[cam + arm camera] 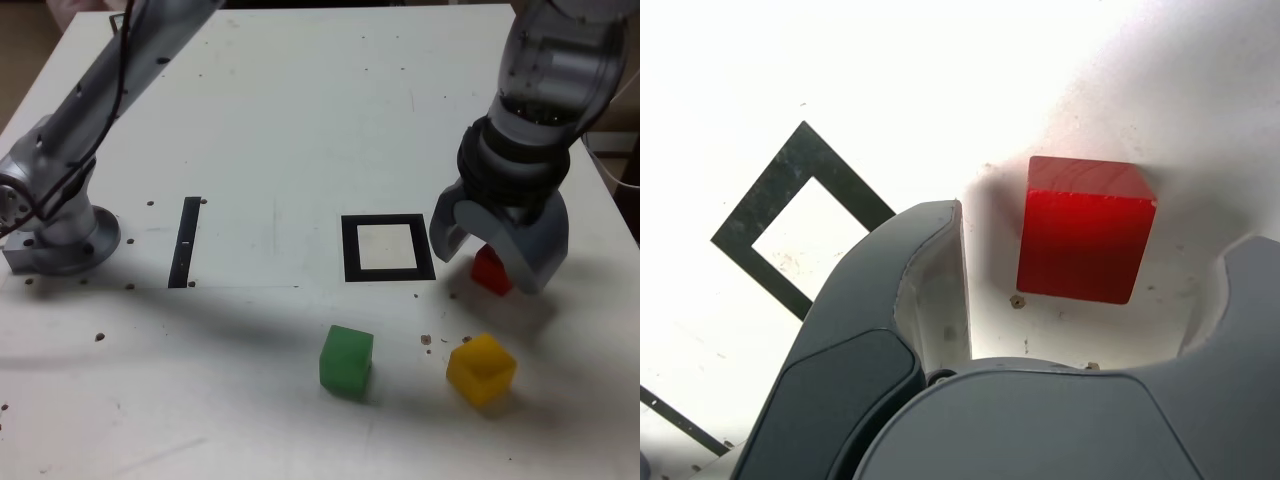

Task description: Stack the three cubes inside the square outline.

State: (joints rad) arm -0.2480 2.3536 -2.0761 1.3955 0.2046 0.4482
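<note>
Gripper (487, 262) spread wide around red cube (1085, 230), not clamping; cube half-hidden in exterior view.

The exterior view looks down from high and well back, taking in the whole white worktop (300, 120). The wrist view sits close behind the claw (1090, 260), facing down. Both share the claw's surroundings: red cube (490, 270) and square outline (388, 248).

- The hand (487, 262) has its two jaws around the red cube (490, 270), with small gaps on both sides.
- The square outline (388, 248), mid-frame, has nothing inside.
- The green cube (346, 361) and yellow cube (481, 368) sit apart, lower right.
</note>
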